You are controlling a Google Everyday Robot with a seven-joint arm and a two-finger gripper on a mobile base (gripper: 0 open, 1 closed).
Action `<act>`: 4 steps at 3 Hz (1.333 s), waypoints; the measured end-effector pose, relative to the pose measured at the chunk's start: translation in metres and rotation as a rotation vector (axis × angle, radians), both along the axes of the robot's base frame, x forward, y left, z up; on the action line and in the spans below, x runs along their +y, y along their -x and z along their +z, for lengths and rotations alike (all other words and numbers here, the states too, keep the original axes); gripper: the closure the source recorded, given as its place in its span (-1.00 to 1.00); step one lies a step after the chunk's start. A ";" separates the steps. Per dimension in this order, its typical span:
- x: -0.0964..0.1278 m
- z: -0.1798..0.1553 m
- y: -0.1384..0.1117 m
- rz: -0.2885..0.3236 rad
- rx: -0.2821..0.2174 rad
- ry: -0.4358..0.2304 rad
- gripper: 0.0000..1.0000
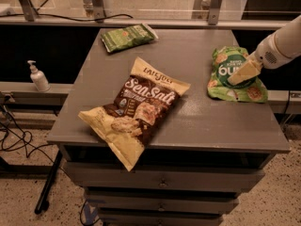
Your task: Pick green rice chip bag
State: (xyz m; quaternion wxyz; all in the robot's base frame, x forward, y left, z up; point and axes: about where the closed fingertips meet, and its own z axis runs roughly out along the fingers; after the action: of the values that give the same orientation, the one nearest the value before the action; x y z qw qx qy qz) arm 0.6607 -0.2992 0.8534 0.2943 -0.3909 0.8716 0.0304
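Nearest me are a speckled floor [19,197] and grey drawers [162,182] under the flat grey desk [197,121]. A large, crinkled cream-and-brown "Sea Salt" bag [138,107] lies left of centre, one corner overhanging the near edge. At the right edge lies the bright green glossy rice chip bag [223,74], with my pale hand [243,72] resting on top of it; spread or pinching, I cannot tell. A smaller, flat dark green bag [128,36] lies at the far edge, left of centre.
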 end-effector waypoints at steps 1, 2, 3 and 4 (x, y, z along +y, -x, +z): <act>0.025 0.018 -0.008 0.074 -0.030 -0.015 1.00; 0.050 0.035 -0.017 0.139 -0.060 -0.026 1.00; 0.062 0.047 -0.022 0.169 -0.079 -0.029 1.00; 0.069 0.057 -0.028 0.186 -0.097 -0.044 1.00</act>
State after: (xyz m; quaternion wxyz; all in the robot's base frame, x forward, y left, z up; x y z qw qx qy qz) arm 0.6888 -0.2307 0.9108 0.3404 -0.4646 0.8155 0.0577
